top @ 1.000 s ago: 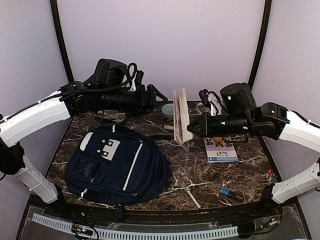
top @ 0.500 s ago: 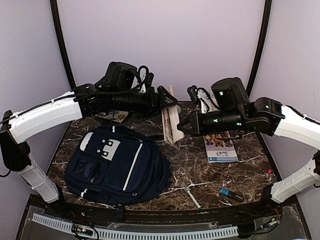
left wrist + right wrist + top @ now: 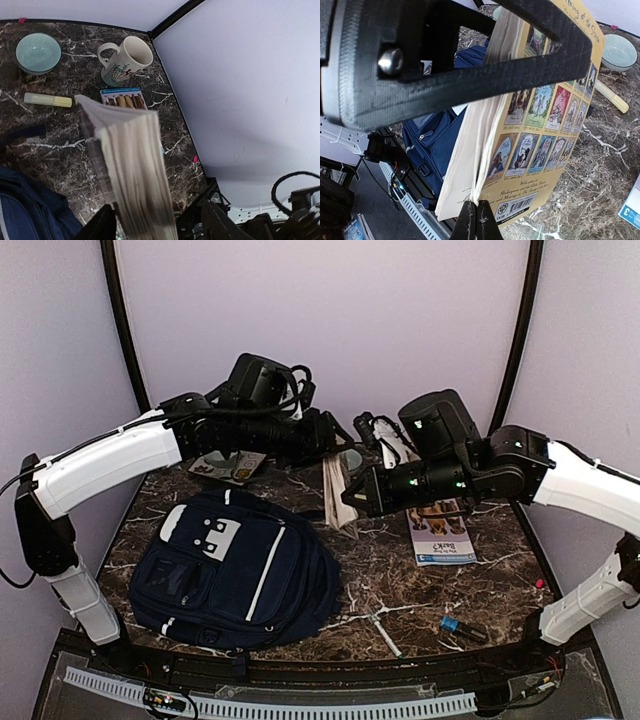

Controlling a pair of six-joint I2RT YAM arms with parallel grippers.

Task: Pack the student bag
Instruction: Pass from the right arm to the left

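Observation:
The student bag [image 3: 235, 570], navy with white stripes, lies flat on the table's left half; it also shows in the right wrist view [image 3: 432, 140]. A paperback book [image 3: 335, 492] hangs upright in the air just right of the bag. My right gripper [image 3: 476, 216] is shut on the book [image 3: 540, 135], pinching its yellow back cover and a few pages at one edge. My left gripper [image 3: 160, 222] is open and straddles the book's page block [image 3: 135, 165]. One finger [image 3: 102, 225] is close to the pages; the other stands well apart from them.
On the table behind the book are a teal bowl [image 3: 38, 52], a white mug [image 3: 125, 61] and a yellow highlighter [image 3: 48, 100]. A blue-and-white booklet [image 3: 441, 537], a white pen [image 3: 380, 628] and a small blue item [image 3: 455, 625] lie right.
My right gripper has carried the book leftwards, nearer the bag. The left arm has swung right and its jaws have come around the book, narrowing a little.

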